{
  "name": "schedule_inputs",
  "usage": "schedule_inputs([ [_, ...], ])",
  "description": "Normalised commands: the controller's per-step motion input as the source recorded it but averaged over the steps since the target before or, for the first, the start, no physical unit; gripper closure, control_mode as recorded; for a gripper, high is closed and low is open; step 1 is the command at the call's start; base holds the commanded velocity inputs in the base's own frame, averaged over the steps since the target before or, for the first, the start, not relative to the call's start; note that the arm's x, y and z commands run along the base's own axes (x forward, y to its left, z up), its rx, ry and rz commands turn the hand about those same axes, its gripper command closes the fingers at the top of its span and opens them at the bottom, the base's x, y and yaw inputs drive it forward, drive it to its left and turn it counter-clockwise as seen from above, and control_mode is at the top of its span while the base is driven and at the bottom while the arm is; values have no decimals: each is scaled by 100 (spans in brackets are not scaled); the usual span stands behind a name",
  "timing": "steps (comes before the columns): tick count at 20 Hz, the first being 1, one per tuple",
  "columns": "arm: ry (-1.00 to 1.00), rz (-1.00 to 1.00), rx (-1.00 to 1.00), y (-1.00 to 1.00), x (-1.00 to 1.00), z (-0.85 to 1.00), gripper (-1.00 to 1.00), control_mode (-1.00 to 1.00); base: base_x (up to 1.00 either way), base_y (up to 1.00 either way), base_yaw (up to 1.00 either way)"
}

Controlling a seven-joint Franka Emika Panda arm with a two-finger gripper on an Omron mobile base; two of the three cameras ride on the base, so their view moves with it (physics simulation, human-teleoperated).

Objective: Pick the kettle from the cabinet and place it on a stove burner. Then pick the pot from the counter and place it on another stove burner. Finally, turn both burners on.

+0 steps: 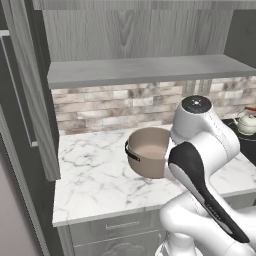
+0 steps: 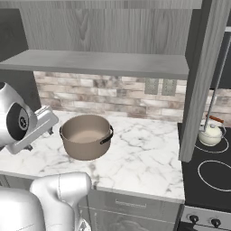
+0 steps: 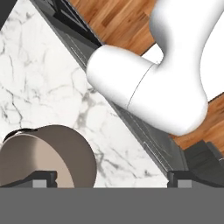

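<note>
From the left base view, the pot (image 1: 148, 152) stands empty on the counter (image 1: 90, 175), the arm's wrist partly in front of it; the kettle (image 1: 247, 123) sits on the stove at far right.

From the right, open marble surrounds the pot, and the kettle rests inside a burner ring (image 2: 212, 143). The cabinet door (image 2: 198, 81) hangs between them.

In the hand view, the gripper (image 3: 112, 179) is spread wide, empty, beside the pot's rim, near the counter edge.

Both base cams sit behind the arm, one on each side, looking forward and down at the same marble surface (image 1: 95, 170) with the pot (image 1: 149, 151) mid-frame. The hand cam looks down at a slant, close in, with the pot at lower left.
</note>
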Motion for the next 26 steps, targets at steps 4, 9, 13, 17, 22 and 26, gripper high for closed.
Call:
schedule_inputs([
  [4,0,0,0,-1,19,-18,-100,-100,0,0,0],
  [9,0,0,0,-1,25,-9,-100,-100,0,0,0],
  [13,0,0,0,0,33,-10,-100,-100,0,0,0],
  [17,1,0,0,0,29,-15,-100,-100,0,0,0],
  [22,1,0,-1,0,25,-21,-100,-100,0,0,0],
  [26,0,0,-1,0,22,-23,-100,-100,0,0,0],
])
